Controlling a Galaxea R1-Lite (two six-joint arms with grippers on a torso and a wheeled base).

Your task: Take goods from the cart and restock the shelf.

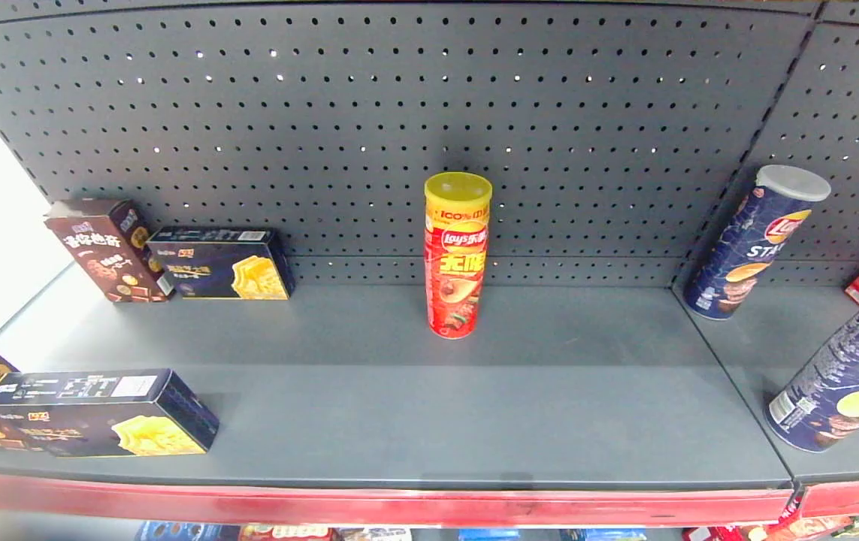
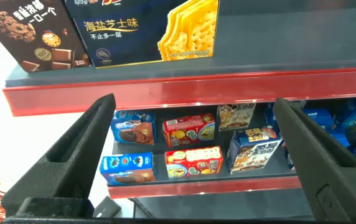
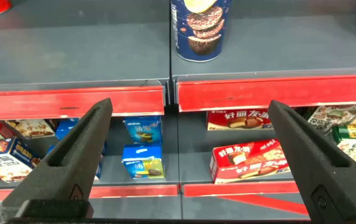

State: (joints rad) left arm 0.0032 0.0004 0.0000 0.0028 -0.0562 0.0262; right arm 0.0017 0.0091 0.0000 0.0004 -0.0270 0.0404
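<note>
both my claws gape wide, holding nothing: left gripper (image 2: pixel 193 102) and right gripper (image 3: pixel 190 104) face the shelf (image 1: pixel 549 391) front. the red chip can (image 1: pixel 458 255) stands upright mid-shelf, far side.

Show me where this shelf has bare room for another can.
Widest free patch: the shelf front, from the front navy box to the seam, before the red can. Also bare: the back strip either side of that can, from the rear navy box to the seam. Crowded: the left end; past the seam, the rear blue can and front blue can.
</note>
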